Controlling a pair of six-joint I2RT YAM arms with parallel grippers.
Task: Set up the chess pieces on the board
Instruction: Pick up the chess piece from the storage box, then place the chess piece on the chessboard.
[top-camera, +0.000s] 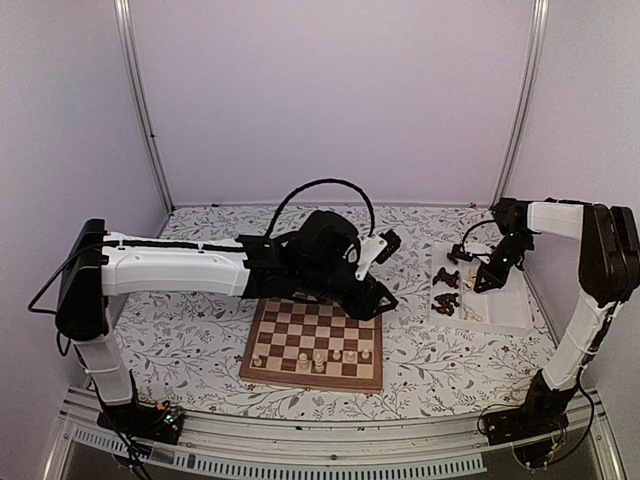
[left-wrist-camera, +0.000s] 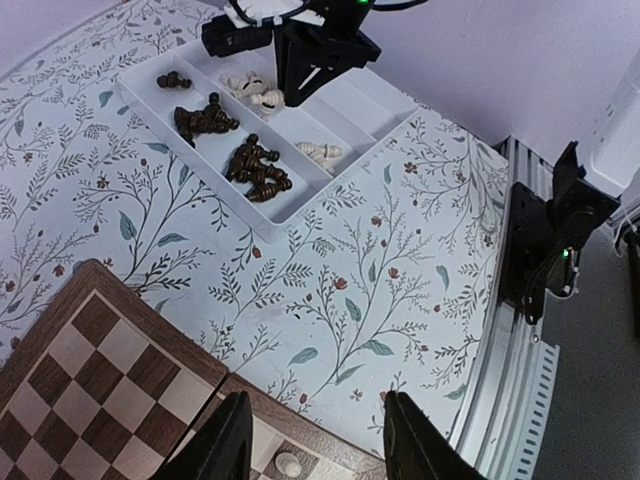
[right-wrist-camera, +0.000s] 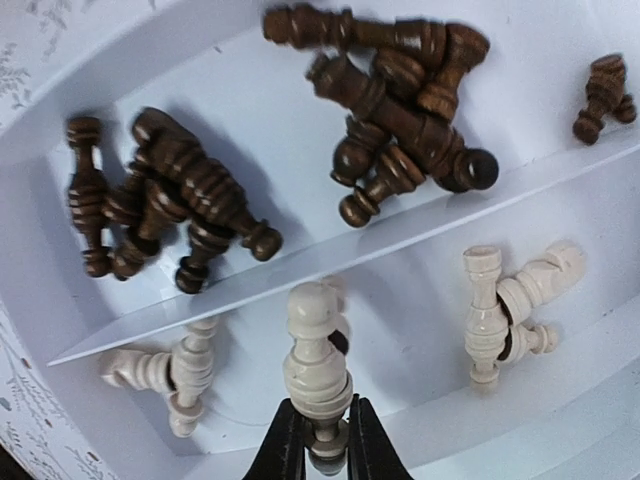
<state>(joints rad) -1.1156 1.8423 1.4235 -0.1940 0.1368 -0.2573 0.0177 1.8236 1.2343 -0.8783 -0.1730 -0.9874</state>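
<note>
The board (top-camera: 312, 343) lies at the table's front centre, with several pale chess pieces (top-camera: 320, 357) standing in its near rows. My left gripper (left-wrist-camera: 312, 440) hovers open over the board's right corner (left-wrist-camera: 150, 340), nothing between its fingers; one pale piece (left-wrist-camera: 288, 463) shows below it. My right gripper (right-wrist-camera: 318, 445) is down in the white tray, shut on a cream chess piece (right-wrist-camera: 316, 365) near its base. Dark chess pieces (right-wrist-camera: 400, 90) lie heaped in the tray's other slot, with more cream ones (right-wrist-camera: 505, 305) beside the held piece.
The white tray (top-camera: 505, 305) sits at the right on the floral cloth, close to the right arm's base. An aluminium rail (left-wrist-camera: 520, 400) runs along the table's near edge. The left arm (top-camera: 180, 265) stretches across above the board's far edge.
</note>
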